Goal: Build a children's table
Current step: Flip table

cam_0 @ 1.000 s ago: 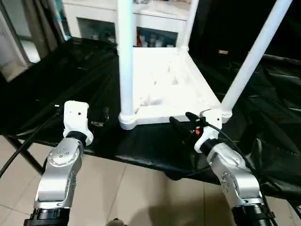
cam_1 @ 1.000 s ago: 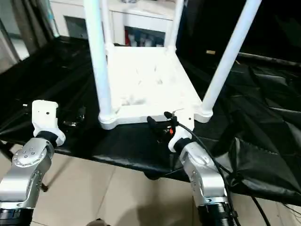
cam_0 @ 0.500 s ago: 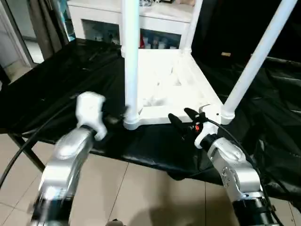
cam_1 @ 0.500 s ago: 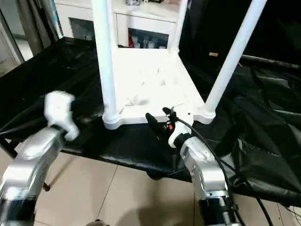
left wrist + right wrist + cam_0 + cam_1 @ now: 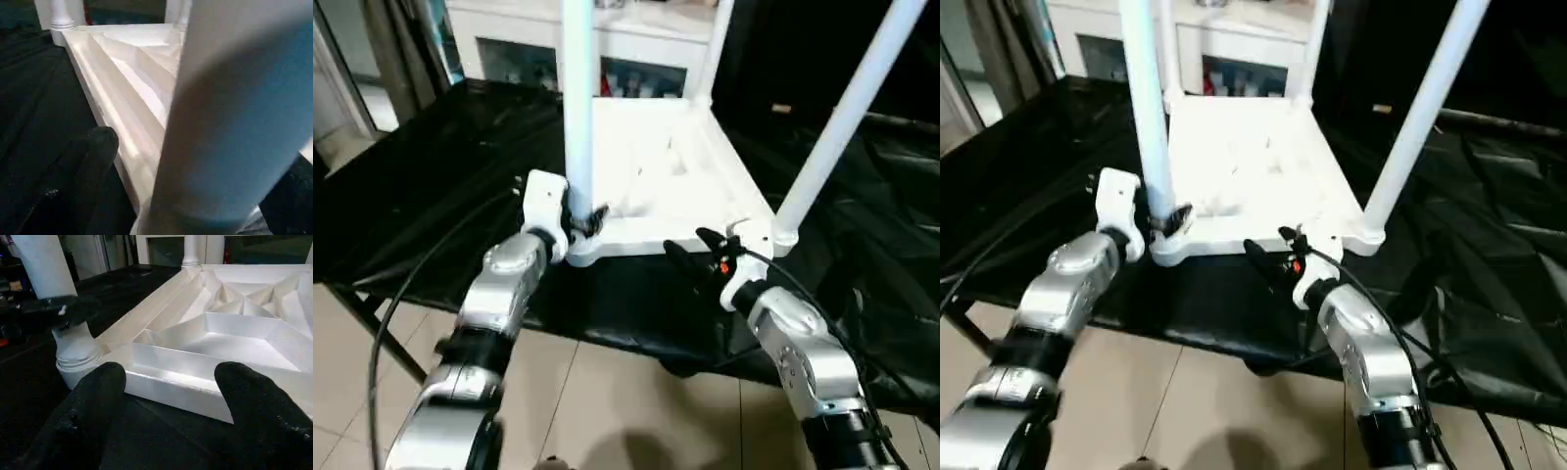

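Tabletop lies upside down, centre of the frame, on a worktop draped in wrinkled black sheet. All four legs stand up in the corner sockets: near-left leg, near-right leg, two more at the back in the upper middle. Left gripper is at the base of the near-left leg, black fingers spread wide either side of the tube just above the socket collar, not clamped; contact can't be confirmed. Right gripper sits lower centre-right, fingers released and apart, pointing at the near rim of the tabletop, just short of it, holding nothing. Step in hand looks like seating or checking the near-left leg. To do it well: close squarely around the tube low down, near the collar, keep the push straight along the leg axis so it doesn't cock in the socket, and brace the rim with the right gripper so the tabletop doesn't slide on the slick sheet. Materials: glossy white moulded plastic, smooth round tapered tubes, likely slippery under rubbery fingers. Underside is ribbed, with diagonal stiffeners forming shallow triangular pockets, and ringed round sockets at the corners. A white cabinet with glass doors stands at the upper left.
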Controlling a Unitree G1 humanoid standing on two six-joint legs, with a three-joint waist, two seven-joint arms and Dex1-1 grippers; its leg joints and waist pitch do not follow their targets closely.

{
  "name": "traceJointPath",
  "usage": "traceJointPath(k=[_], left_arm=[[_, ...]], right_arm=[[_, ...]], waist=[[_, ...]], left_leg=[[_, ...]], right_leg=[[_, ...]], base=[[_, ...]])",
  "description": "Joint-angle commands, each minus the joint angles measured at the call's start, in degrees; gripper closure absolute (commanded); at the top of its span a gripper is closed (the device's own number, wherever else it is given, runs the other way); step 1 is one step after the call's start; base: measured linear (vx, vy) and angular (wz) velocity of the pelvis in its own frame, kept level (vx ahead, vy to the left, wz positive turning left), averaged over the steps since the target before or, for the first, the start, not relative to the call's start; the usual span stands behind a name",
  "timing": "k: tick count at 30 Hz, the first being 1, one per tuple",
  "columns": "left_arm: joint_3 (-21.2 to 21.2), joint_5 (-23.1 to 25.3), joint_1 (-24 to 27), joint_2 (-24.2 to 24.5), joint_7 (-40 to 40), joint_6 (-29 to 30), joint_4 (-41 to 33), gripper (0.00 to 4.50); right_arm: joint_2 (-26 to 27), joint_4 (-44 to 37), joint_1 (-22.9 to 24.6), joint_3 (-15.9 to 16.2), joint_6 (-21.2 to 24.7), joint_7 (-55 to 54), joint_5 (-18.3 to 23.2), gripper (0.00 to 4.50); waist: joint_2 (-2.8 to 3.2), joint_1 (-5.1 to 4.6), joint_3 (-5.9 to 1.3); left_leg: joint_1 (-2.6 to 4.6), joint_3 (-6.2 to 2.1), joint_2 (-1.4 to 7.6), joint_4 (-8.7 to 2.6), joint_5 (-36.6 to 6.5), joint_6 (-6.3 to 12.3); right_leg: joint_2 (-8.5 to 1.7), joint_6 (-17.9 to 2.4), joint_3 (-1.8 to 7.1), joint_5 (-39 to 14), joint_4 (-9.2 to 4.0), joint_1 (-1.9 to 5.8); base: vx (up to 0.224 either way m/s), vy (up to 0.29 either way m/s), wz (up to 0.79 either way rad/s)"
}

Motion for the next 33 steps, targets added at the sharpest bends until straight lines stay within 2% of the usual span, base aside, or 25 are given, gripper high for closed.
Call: traceJointPath(k=[1,7,9,10,11,12,14,16,20,25,31,33], left_arm=[[0.49,-0.01,-0.71,-0.05,1.09,0.22,1.43,0.22],[1.89,-1.05,-1.37,-0.40,3.28,0.29,3.54,0.55],[2.70,-1.66,-1.95,-0.70,3.38,-0.28,4.82,0.86],[3.17,-1.74,-2.43,-0.92,3.44,-0.96,5.85,0.90],[3.42,-1.81,-2.72,-1.07,3.42,-1.33,6.51,0.90],[3.62,-1.99,-2.97,-1.22,3.19,-1.62,7.06,1.18],[4.16,-2.73,-3.27,-1.61,3.08,-1.83,7.57,1.28],[4.50,-3.21,-3.45,-1.80,3.16,-1.91,7.81,1.37],[6.25,-5.17,-3.86,-2.49,3.27,-1.41,8.29,1.75],[8.83,-7.91,-4.04,-3.56,3.78,-0.44,8.11,1.97],[12.81,-13.09,-3.95,-6.17,5.89,1.63,6.17,2.00],[14.96,-16.26,-3.87,-8.24,6.87,2.95,4.19,2.00]], right_arm=[[-0.28,-1.26,0.40,-0.12,0.73,-0.31,-0.02,0.98],[-0.16,-1.16,0.50,-0.05,-0.22,0.36,0.31,0.98],[-0.26,-1.84,0.78,0.21,-0.52,2.50,1.61,0.98],[-0.82,-2.54,1.10,0.79,-0.34,4.86,2.59,0.98],[-1.35,-3.07,1.35,1.32,-0.22,6.69,3.21,0.98],[-2.17,-3.42,1.49,2.10,0.08,8.64,3.52,0.98],[-3.72,-4.00,1.55,3.33,1.61,12.14,4.41,0.98],[-4.12,-4.17,1.46,3.57,2.06,13.15,4.77,0.98],[-4.28,-3.27,0.88,3.45,1.91,14.10,4.82,0.98],[-3.78,-2.70,1.01,3.70,1.30,13.76,4.84,0.98],[-1.95,-1.46,0.95,1.86,2.88,9.03,4.34,0.98],[0.13,2.25,-0.54,-1.05,4.77,1.48,3.20,0.98]], waist=[[0.90,0.14,-3.77],[0.93,0.12,-3.52],[1.01,0.13,-3.46],[1.12,0.17,-3.45],[0.98,0.16,-3.46],[1.04,0.23,-3.51],[1.03,0.33,-3.51],[1.07,0.38,-3.62],[1.01,0.47,-3.55],[0.94,0.52,-3.42],[0.92,0.46,-3.29],[1.02,0.32,-3.34]], left_leg=[[1.39,-1.72,4.09,-4.28,-10.13,0.49],[1.48,-1.73,4.14,-4.50,-12.26,0.34],[1.49,-1.67,4.02,-4.44,-12.82,0.50],[1.37,-1.75,4.04,-4.46,-12.79,0.70],[1.29,-1.74,4.05,-4.43,-12.41,0.98],[1.33,-1.83,4.16,-4.41,-12.17,1.08],[1.24,-1.81,4.14,-4.28,-11.44,1.69],[1.25,-1.78,4.22,-4.18,-10.45,2.11],[1.21,-1.76,4.21,-4.16,-10.69,2.15],[1.28,-1.75,4.25,-4.27,-11.41,1.81],[1.07,-1.64,4.17,-4.21,-10.10,2.40],[1.20,-1.60,4.20,-4.23,-9.75,1.88]], right_leg=[[-6.71,-9.16,3.87,1.61,-4.10,2.70],[-6.80,-9.37,3.91,-2.13,-4.54,2.64],[-6.81,-9.14,3.95,-3.18,-4.79,2.59],[-6.85,-9.00,3.97,-3.35,-4.82,2.70],[-6.75,-8.82,3.94,-2.69,-4.78,2.78],[-6.85,-8.79,3.94,-2.34,-4.69,2.80],[-6.80,-8.82,3.93,-1.12,-4.68,2.94],[-6.81,-9.66,3.88,0.69,-4.38,2.78],[-6.94,-10.49,3.85,-0.21,-4.45,2.82],[-6.99,-10.25,3.88,-2.77,-4.68,2.70],[-7.04,-10.21,3.89,-4.24,-4.78,2.60],[-7.10,-10.95,3.90,-4.91,-4.64,2.39]], base=[[0.000,0.000,0.00],[0.000,0.000,0.00],[0.000,0.000,0.00],[0.000,0.000,0.00],[0.000,0.000,0.00],[0.000,0.000,0.00],[0.000,0.000,0.00],[0.000,0.000,0.00],[0.000,0.000,0.00],[0.000,0.000,0.00],[0.000,0.000,0.00],[0.000,0.000,0.00]])
